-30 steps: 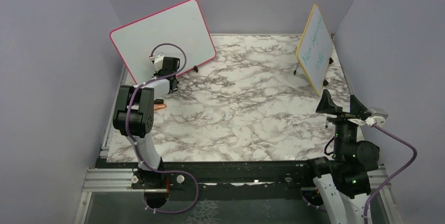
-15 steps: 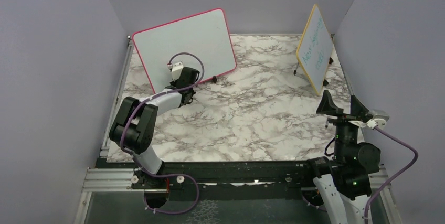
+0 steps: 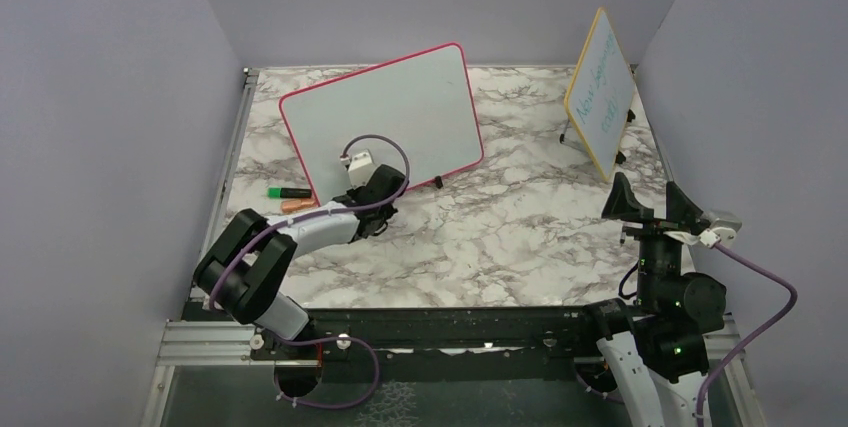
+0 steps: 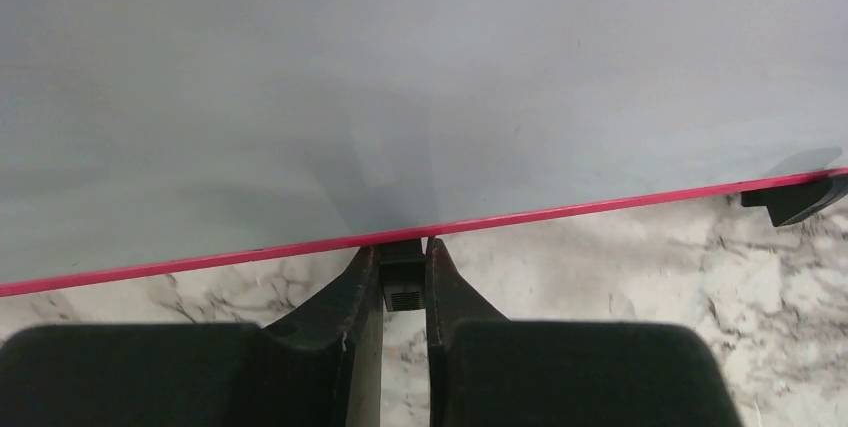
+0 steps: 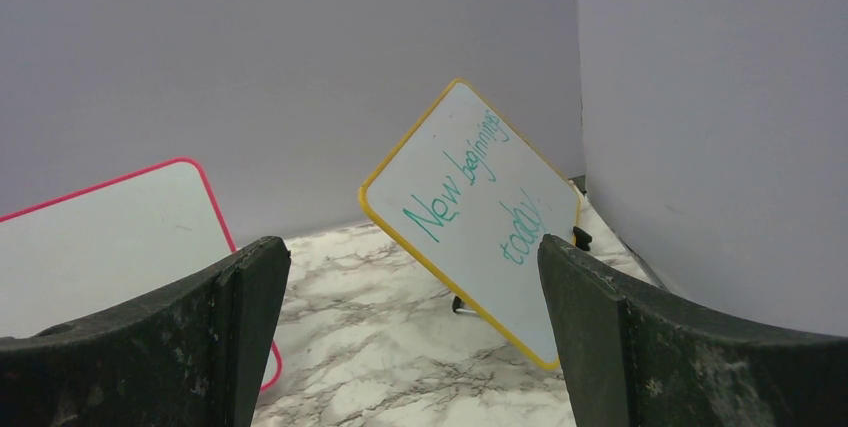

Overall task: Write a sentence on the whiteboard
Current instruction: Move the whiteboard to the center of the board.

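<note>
The left gripper (image 4: 403,259) pinched the whiteboard (image 3: 400,112) by its bottom edge, likely to set it right for writing. The right gripper (image 3: 647,192) hung idle, jaws wide apart.

a marbled grey-and-white worktop (image 3: 520,237) sits between plain lavender walls (image 3: 100,97). at its far right a yellow-framed board (image 3: 600,97) stands tilted back on small black feet, with teal handwriting (image 5: 460,192) reading "new beginnings today". near the left edge a green marker (image 3: 288,192) and an orange marker (image 3: 298,205) lie side by side.
</note>
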`<state>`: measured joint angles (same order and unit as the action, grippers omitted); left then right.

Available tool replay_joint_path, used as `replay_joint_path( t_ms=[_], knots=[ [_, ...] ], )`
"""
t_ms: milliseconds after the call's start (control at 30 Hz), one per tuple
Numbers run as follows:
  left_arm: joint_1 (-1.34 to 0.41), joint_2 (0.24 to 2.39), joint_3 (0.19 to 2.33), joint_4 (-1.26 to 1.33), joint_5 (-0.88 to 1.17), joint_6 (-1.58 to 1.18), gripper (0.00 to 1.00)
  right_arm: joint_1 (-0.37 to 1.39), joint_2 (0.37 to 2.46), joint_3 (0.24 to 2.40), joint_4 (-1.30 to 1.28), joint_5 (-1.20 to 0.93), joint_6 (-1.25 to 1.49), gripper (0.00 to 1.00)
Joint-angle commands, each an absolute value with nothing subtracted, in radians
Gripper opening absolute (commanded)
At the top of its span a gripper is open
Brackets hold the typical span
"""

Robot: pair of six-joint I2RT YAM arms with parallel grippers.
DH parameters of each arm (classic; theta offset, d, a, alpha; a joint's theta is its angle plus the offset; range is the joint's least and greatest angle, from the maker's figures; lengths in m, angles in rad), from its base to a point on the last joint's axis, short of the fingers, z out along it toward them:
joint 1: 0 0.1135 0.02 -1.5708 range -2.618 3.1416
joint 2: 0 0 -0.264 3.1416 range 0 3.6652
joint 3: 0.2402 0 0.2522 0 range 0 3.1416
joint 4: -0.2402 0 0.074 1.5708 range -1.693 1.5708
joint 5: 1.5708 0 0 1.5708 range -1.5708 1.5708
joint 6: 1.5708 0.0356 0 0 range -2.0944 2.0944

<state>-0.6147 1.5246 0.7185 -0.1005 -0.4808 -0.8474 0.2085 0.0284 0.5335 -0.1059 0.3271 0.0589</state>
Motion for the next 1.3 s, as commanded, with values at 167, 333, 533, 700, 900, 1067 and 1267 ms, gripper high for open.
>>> replay_joint_path(
  t_ms=[167, 333, 533, 700, 900, 1067, 1267],
  knots=[
    [-0.802, 1.455, 0.671, -0.106, -0.477, -1.064, 0.0, 0.22, 0.014, 0.534, -0.11, 0.323, 0.059, 1.0],
    [-0.904, 1.468, 0.674, -0.11, -0.494, -1.131, 0.0, 0.222, 0.012, 0.535, -0.113, 0.325, 0.06, 1.0],
    [-0.965, 1.504, 0.717, -0.121, -0.517, -1.141, 0.0, 0.222, 0.011, 0.535, -0.115, 0.322, 0.059, 1.0],
    [-0.996, 1.53, 0.756, -0.123, -0.53, -1.142, 0.0, 0.224, 0.012, 0.537, -0.116, 0.322, 0.059, 1.0],
    [-1.04, 1.586, 0.813, -0.123, -0.536, -1.137, 0.0, 0.224, 0.012, 0.536, -0.116, 0.323, 0.059, 1.0],
    [-1.053, 1.599, 0.823, -0.127, -0.529, -1.138, 0.06, 0.224, 0.012, 0.537, -0.117, 0.324, 0.059, 1.0],
    [-1.066, 1.571, 0.815, -0.131, -0.526, -1.147, 0.27, 0.224, 0.015, 0.537, -0.116, 0.324, 0.056, 1.0]
  ],
)
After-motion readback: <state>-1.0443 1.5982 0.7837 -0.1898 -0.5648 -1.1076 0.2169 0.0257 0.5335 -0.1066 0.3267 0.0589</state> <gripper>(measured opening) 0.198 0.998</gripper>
